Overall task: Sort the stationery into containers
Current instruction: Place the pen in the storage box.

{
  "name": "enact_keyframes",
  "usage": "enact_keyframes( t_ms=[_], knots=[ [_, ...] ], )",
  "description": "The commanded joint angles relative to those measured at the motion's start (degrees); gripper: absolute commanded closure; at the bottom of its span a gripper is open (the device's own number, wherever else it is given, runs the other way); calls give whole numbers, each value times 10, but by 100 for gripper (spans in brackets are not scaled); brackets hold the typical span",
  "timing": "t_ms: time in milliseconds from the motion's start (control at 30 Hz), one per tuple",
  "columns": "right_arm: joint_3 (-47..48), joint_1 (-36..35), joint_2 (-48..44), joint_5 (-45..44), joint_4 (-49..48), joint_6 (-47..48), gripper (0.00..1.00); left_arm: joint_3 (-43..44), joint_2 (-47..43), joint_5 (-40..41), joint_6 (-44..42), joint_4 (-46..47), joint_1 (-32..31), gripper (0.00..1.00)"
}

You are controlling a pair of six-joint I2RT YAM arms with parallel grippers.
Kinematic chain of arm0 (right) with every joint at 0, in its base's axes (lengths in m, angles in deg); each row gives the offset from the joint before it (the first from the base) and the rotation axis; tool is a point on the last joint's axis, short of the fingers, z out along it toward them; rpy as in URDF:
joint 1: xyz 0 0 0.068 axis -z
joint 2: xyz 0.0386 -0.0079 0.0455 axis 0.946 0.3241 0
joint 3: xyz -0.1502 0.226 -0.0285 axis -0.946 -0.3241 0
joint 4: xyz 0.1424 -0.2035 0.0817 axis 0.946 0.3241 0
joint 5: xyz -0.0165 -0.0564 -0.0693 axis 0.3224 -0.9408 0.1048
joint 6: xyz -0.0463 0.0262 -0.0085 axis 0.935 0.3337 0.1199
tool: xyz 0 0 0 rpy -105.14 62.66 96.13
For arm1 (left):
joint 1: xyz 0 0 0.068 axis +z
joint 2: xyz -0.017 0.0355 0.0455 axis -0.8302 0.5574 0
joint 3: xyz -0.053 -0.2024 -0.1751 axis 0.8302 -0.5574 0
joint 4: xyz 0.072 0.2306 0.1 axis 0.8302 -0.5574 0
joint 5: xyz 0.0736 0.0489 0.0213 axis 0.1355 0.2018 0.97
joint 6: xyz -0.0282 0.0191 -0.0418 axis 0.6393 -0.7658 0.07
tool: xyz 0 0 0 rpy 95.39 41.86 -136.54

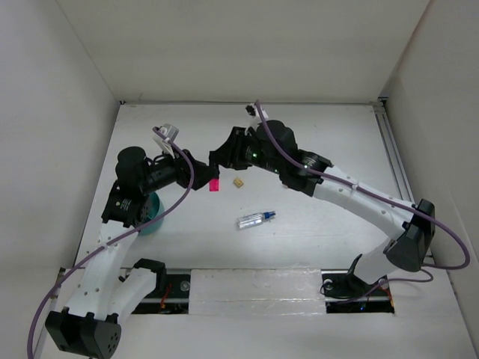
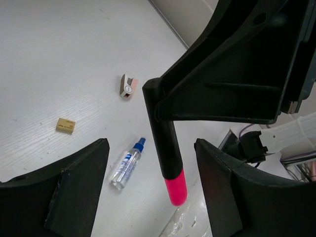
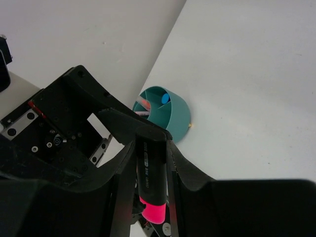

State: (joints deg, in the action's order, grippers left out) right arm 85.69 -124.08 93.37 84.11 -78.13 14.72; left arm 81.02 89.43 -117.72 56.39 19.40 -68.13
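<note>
Handover above table (image 1: 299, 247): my left claw (image 2: 150, 145), jaws apart, straddles without touching what my right claw (image 3: 149, 143) clenches. Teal cup (image 1: 155, 219) sits beneath my left arm, the nearer one. Black marker (image 2: 165, 148), pink end outward, runs between the left fingers (image 2: 79, 187).

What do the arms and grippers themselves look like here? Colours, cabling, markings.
Both the left arm and right arm have white links dotted with small holes, black joint housings and black bases. A purple cable runs along each. The left gripper and right gripper are matte black with broad, flat fingers. A small green light glows near the right wrist.
</note>
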Motion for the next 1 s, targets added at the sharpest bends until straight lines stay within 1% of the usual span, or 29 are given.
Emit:
enact_keyframes(
  t_ms=[0, 33, 67, 100, 167, 267, 300, 333, 367, 467, 500, 633, 667, 733, 767, 800, 833, 867, 900, 933, 967],
  knots=[
    [27, -14, 10, 13, -40, 10, 100, 1, -2, 6, -7, 9, -2, 35],
    [27, -20, 10, 13, -40, 10, 100, 1, -2, 6, -7, 8, -2, 36],
    [27, -20, 16, 13, -40, 10, 100, 1, -2, 11, -7, 8, -2, 42],
    [33, -27, 16, 13, -40, 10, 100, 1, -2, 11, -7, 8, -2, 44],
    [33, -27, 16, 19, -40, 10, 100, 1, -8, 18, -7, 8, -2, 44],
    [33, -33, 21, 20, -40, 5, 100, 1, -8, 24, -7, 8, -2, 55],
    [38, -33, 21, 20, -40, 5, 100, 1, -8, 24, -7, 3, -2, 64],
    [38, -33, 21, 20, -40, 5, 100, 1, -8, 24, -7, 3, -2, 64],
    [38, -33, 21, 20, -40, 5, 100, 1, -8, 24, -7, 3, -2, 75],
    [38, -33, 21, 20, -40, 5, 100, 7, -8, 24, -7, 3, -2, 92],
    [38, -33, 21, 20, -40, 5, 100, 7, -2, 30, -7, 3, -2, 100],
    [49, -33, 21, 31, -45, 5, 100, 12, -2, 53, -7, -10, -2, 100],
    [49, -33, 21, 31, -45, 5, 99, 12, -2, 61, -7, -10, -2, 100],
    [49, -33, 21, 26, -45, 11, 90, 12, -8, 103, -7, -10, -2, 100],
    [43, -33, 13, 26, -45, 11, 82, 12, -9, 121, -7, -16, -2, 100],
    [36, -33, 3, 19, -45, 16, 78, 12, -16, 139, -12, -16, -2, 100],
    [36, -33, -3, 13, -45, 17, 74, 7, -22, 179, -12, -16, -2, 100],
    [22, -26, -11, 6, -45, 17, 69, 7, -22, 201, -12, -26, -2, 100],
    [17, -20, -30, 5, -45, 23, 66, 7, -22, 224, -12, -33, -2, 100],
    [10, -13, -42, 5, -45, 23, 59, 14, -22, 272, -12, -40, -2, 100],
    [2, 2, -55, 0, -45, 28, 53, 21, -22, 299, -12, -47, -2, 100]
  ],
)
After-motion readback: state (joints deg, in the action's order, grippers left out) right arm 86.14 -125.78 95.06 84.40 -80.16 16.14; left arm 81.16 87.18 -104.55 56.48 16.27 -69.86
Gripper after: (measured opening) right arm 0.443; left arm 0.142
